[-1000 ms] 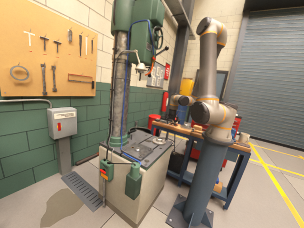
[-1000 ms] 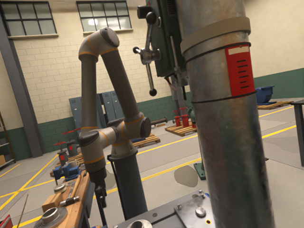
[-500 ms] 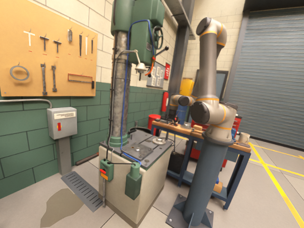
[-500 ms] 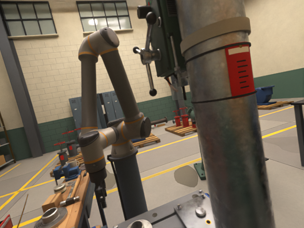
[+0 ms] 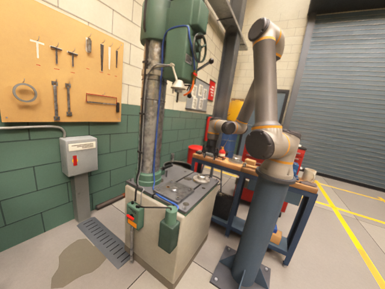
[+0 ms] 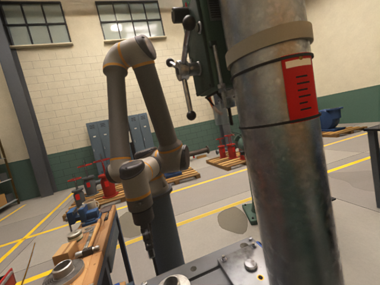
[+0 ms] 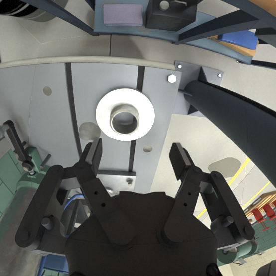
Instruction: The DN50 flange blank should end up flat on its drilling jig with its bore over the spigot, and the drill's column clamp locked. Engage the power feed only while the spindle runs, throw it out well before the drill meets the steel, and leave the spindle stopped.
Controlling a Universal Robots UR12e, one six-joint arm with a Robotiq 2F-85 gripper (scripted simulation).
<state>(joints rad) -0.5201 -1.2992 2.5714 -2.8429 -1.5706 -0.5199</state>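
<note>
My gripper is open and holds nothing; it hangs pointing down in the gap between the drill table and the workbench, some way above the table's right side. The flange blank, a bright steel ring with a raised hub, lies flat on the grey drill table near its right edge. The drilling jig, a grey plate with a round spigot, sits apart from the flange at the table's front. The drill head stands high on the steel column.
A red oil can stands on the wooden workbench right of the drill, beside a second flange, a hammer and a blue vise. The arm's own pedestal stands close to the table's right side. A switch box hangs on the front.
</note>
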